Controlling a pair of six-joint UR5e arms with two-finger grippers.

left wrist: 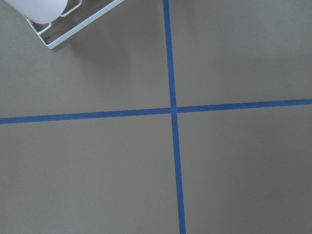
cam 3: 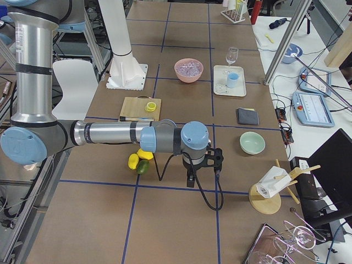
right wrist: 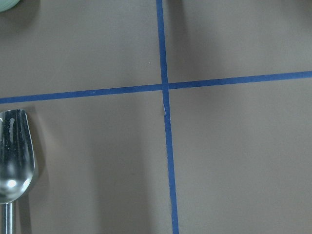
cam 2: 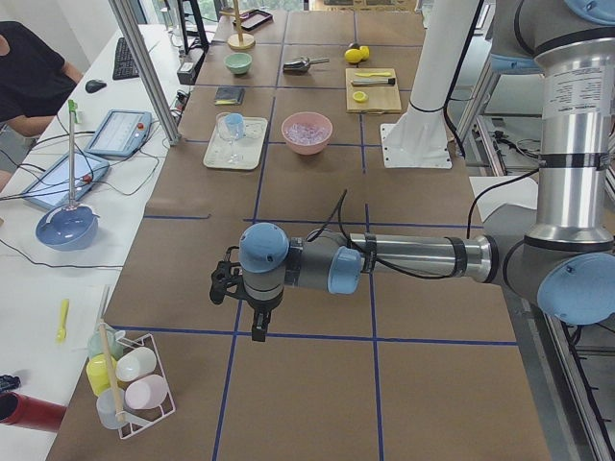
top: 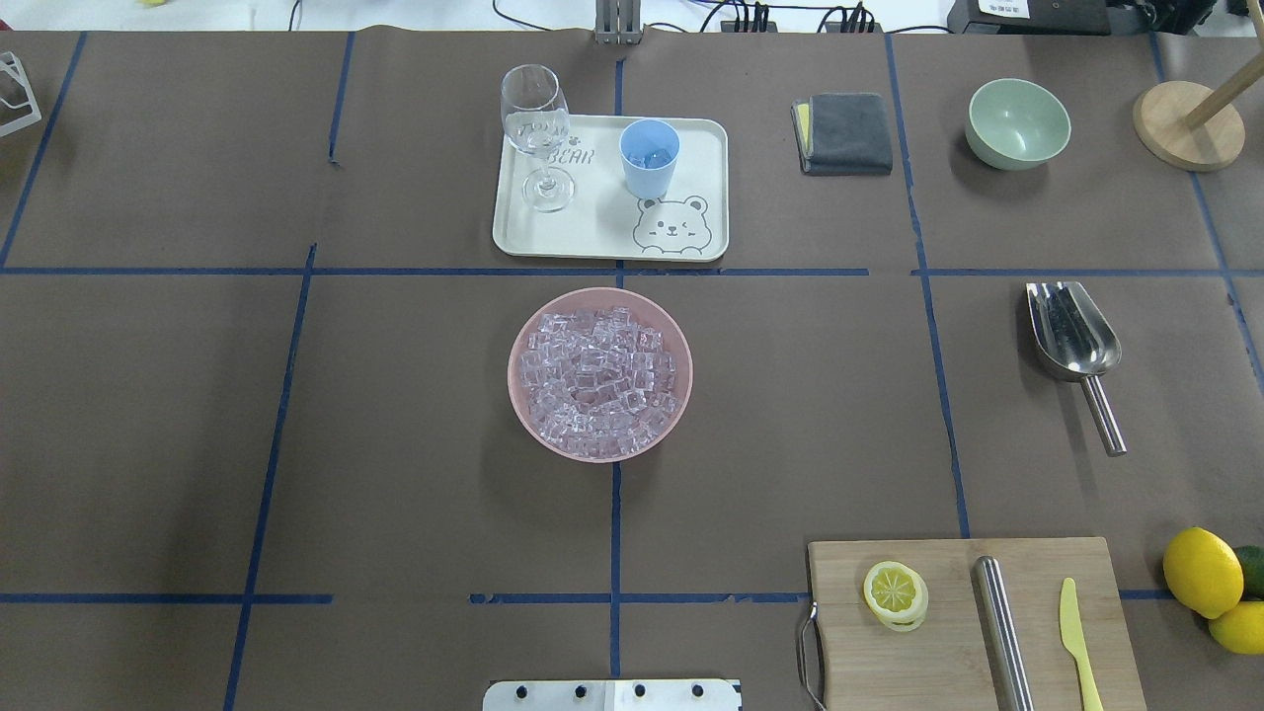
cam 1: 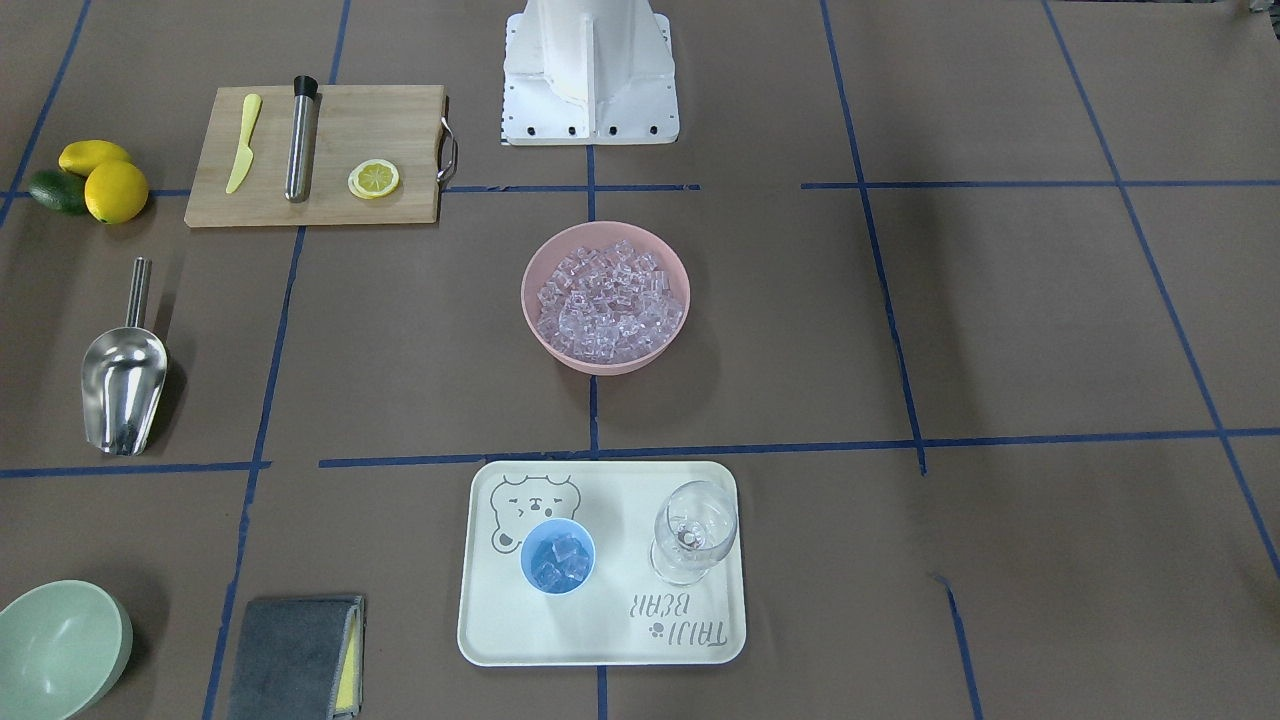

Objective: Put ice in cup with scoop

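Note:
The ice (cam 1: 605,298) fills a pink bowl (cam 1: 530,300) at the table's middle. The light-blue cup (cam 1: 557,556) stands on a cream tray (cam 1: 600,640) and holds a few cubes; it also shows in the overhead view (top: 649,156). The steel scoop (cam 1: 124,378) lies flat on the table on the robot's right (top: 1073,336), empty. Its bowl shows at the left edge of the right wrist view (right wrist: 14,151). My left gripper (cam 2: 258,327) hangs over bare table far from these things. My right gripper (cam 3: 190,179) hangs past the lemons. I cannot tell whether either is open or shut.
A clear wine glass (cam 1: 692,530) stands on the tray beside the cup. A cutting board (cam 1: 330,195) holds a steel cylinder (cam 1: 298,140), a yellow knife and a lemon slice. Lemons (cam 1: 115,190), a green bowl (cam 1: 55,645) and a grey cloth (cam 1: 295,655) lie on the robot's right.

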